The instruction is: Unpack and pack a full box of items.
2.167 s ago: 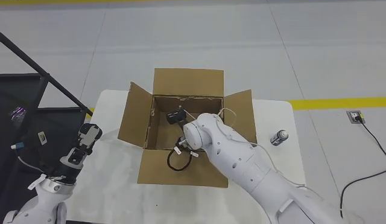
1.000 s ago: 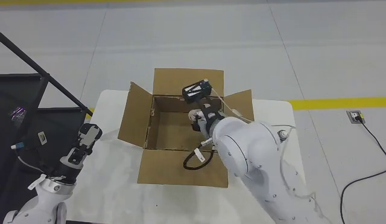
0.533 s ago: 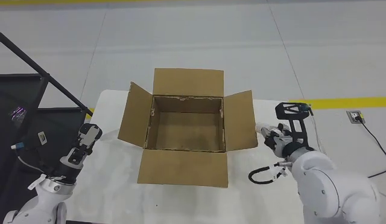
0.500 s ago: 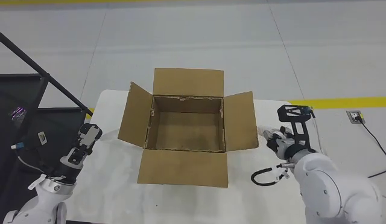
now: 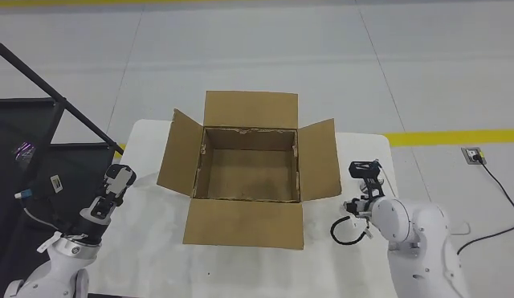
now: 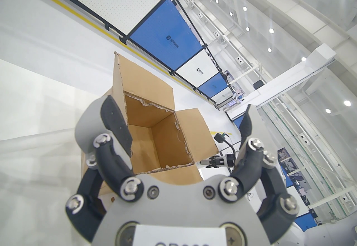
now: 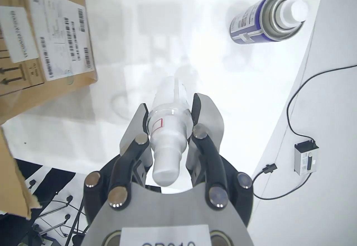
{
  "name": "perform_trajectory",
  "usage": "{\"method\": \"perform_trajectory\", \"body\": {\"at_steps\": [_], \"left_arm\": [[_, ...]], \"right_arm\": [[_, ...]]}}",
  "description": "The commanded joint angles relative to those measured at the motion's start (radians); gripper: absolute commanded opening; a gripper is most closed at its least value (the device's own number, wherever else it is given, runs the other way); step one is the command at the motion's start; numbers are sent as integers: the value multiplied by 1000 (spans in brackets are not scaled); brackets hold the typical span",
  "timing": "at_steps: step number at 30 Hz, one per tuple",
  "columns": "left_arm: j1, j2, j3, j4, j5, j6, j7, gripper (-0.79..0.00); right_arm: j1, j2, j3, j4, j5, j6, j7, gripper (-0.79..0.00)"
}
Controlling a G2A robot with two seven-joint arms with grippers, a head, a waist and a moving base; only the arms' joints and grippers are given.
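- Though faint from above, plain at right wrist: clear bottle [image 7: 167,129] clamped in right gripper [image 7: 170,103] over table [image 7: 167,21], beside box [image 5: 249,109] flap, near spray can [image 7: 259,23].
- Left gripper [image 6: 178,104] spread wide, empty, facing box.

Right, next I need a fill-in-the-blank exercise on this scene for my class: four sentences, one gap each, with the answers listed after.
1. The right claw is shut on a clear plastic bottle with a ____ cap.
2. The brown cardboard box, its flaps folded out, is ____ inside.
3. The blue metal spray can stands ____ on the white table.
4. The left claw holds nothing and is ____.

Missing words: white; empty; upright; open.
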Motion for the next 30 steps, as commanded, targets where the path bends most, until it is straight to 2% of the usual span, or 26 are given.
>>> {"method": "perform_trajectory", "body": {"at_steps": [1, 9, 10, 12, 15, 17, 21, 23, 24, 25, 26, 27, 28, 30], "left_arm": [[0, 0, 0, 0, 0, 0, 0, 0], [0, 0, 0, 0, 0, 0, 0, 0], [0, 0, 0, 0, 0, 0, 0, 0], [0, 0, 0, 0, 0, 0, 0, 0], [0, 0, 0, 0, 0, 0, 0, 0], [0, 0, 0, 0, 0, 0, 0, 0], [0, 0, 0, 0, 0, 0, 0, 0], [0, 0, 0, 0, 0, 0, 0, 0], [0, 0, 0, 0, 0, 0, 0, 0], [0, 0, 0, 0, 0, 0, 0, 0], [0, 0, 0, 0, 0, 0, 0, 0], [0, 0, 0, 0, 0, 0, 0, 0], [0, 0, 0, 0, 0, 0, 0, 0], [0, 0, 0, 0, 0, 0, 0, 0]], "right_arm": [[7, 3, 7, 31, -38, 17, -7, -785], [15, 7, 3, 81, -32, 27, -31, -779], [15, 7, 4, 87, -28, 27, -31, -702], [19, 9, 6, 101, -31, 30, -33, -690], [25, 10, 7, 117, -23, 30, -42, -548], [28, 11, 8, 130, -13, 29, -42, -508], [37, 13, 8, 151, 0, 27, -35, -493], [38, 14, 5, 152, 4, 28, -35, -453], [38, 14, 4, 151, 5, 31, -32, -425], [38, 15, 3, 149, 4, 33, -30, -345], [37, 15, 1, 145, 4, 36, -29, -142], [36, 15, 0, 141, 4, 39, -27, -37], [35, 16, -1, 134, 6, 42, -25, 0], [32, 17, -1, 116, 8, 46, -19, 0]]}}
